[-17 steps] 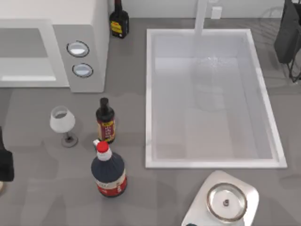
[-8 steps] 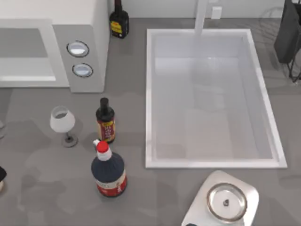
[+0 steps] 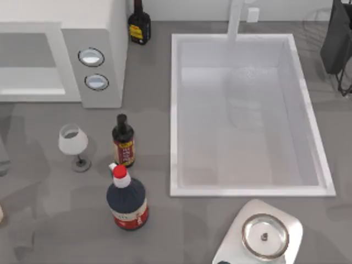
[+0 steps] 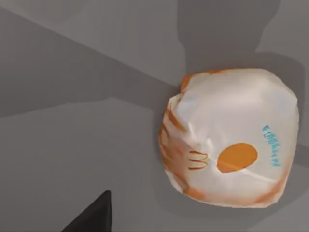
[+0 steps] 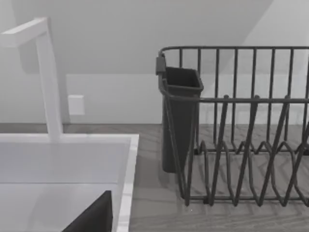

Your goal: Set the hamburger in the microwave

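The hamburger [image 4: 229, 137] lies on the grey table in the left wrist view, wrapped in white paper with orange markings. It rests right below the left wrist camera, and a dark part of my left gripper [image 4: 91, 217] shows beside it without touching it. A tan sliver of the hamburger [image 3: 1, 214] sits at the top view's left edge. The microwave [image 3: 104, 33] stands at the back left, its two dials [image 3: 91, 56] facing the table's front. A dark part of my right gripper [image 5: 94, 216] shows at the bottom of the right wrist view.
A wine glass [image 3: 73, 142], a small sauce bottle [image 3: 123, 142] and a larger red-capped bottle [image 3: 126, 201] stand between the hamburger and the sink [image 3: 175, 110]. Another bottle [image 3: 139, 25] is beside the microwave. A dish rack [image 5: 241, 140] is back right, a scale [image 3: 264, 236] front right.
The dark left gripper at the top view's left edge slid out past that edge, and its shadows shifted over the table. Nothing else moved.
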Available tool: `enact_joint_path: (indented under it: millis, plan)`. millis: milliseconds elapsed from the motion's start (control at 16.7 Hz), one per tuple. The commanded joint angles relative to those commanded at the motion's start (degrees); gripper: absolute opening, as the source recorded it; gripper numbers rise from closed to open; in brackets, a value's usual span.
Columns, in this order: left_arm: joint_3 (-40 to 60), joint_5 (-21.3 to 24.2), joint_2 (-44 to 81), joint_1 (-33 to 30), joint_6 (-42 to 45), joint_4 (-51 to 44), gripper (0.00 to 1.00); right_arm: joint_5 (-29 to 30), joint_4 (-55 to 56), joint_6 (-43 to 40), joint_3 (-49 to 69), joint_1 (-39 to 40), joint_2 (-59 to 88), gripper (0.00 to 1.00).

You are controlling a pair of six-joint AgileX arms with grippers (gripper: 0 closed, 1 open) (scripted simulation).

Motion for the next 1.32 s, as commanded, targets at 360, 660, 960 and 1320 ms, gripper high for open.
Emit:
enact_joint_path:
  millis: [360, 660, 960, 1320]
  plan:
    - [0.75, 0.0, 1.26, -0.09, 1.03, -0.81, 1.0, 0.0, 0.0, 0.0, 0.0, 0.0, 0.0, 1.0]
    - [-2.61, -0.01, 4.84, 0.16, 1.07, 5.98, 1.0, 0.0, 0.0, 0.0, 0.0, 0.0, 0.0, 1.0]
    - [-8.45, 0.0, 11.1, 0.33, 1.41, 18.37, 1.0, 0.0, 0.0, 0.0, 0.0, 0.0, 0.0, 1.0]
    - [-9.2, 0.01, 11.9, 0.36, 1.45, 19.64, 0.92, 0.0, 0.0, 0.0, 0.0, 0.0, 0.0, 1.0]
